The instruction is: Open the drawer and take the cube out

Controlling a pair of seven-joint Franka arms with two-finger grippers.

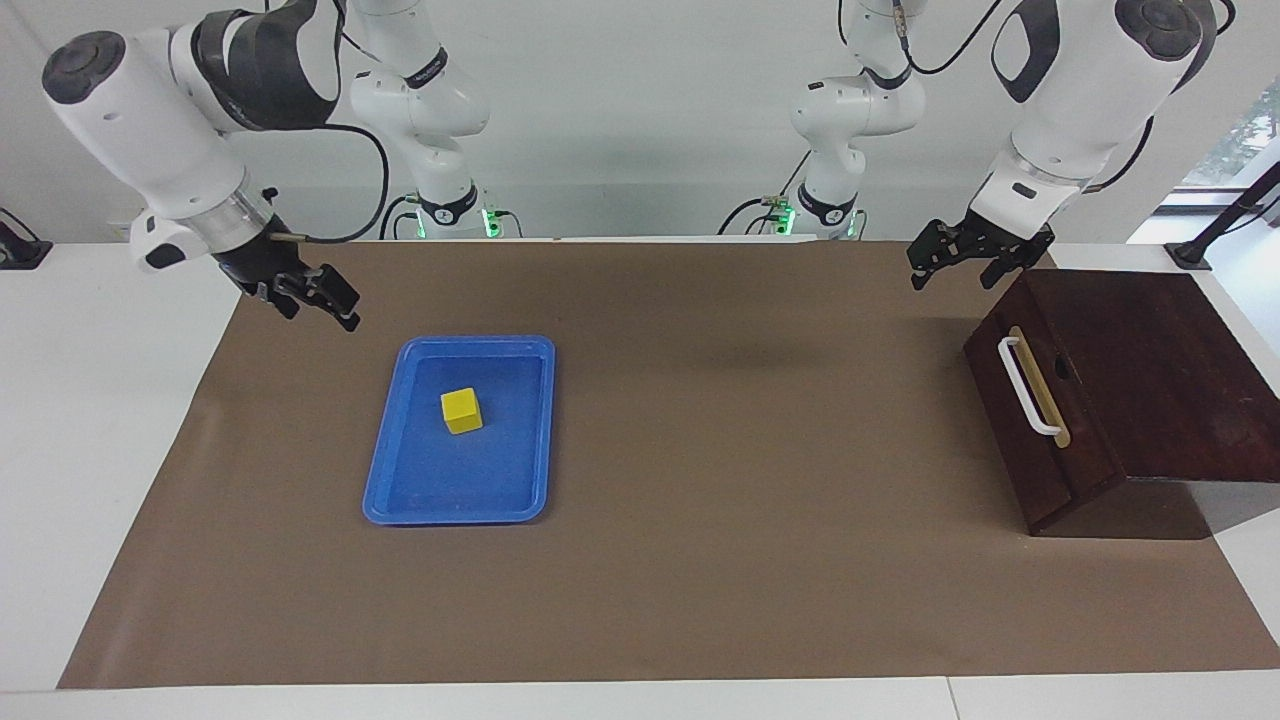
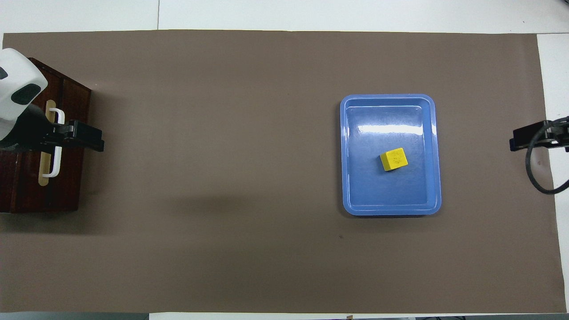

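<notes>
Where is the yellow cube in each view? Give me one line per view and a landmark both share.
Facing view: the yellow cube sits in the blue tray, left of the picture's centre.
Overhead view: the same cube sits in the tray, right of centre.
Shared landmark: the drawer with its white handle, at the left arm's end of the table.

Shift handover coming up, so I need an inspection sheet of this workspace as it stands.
Surface: brown mat covering a white table.
Job's things: drawer shut, white handle untouched; cube lying in the blue tray, toward the right arm's end.
Clutter: nothing seen.
Grippers: left pincer raised by the drawer box, empty; right pincer raised near the tray, empty.
Cables: black cable looped off the right arm, clear of the mat.
Surroundings: white wall; window at the left arm's end.
</notes>
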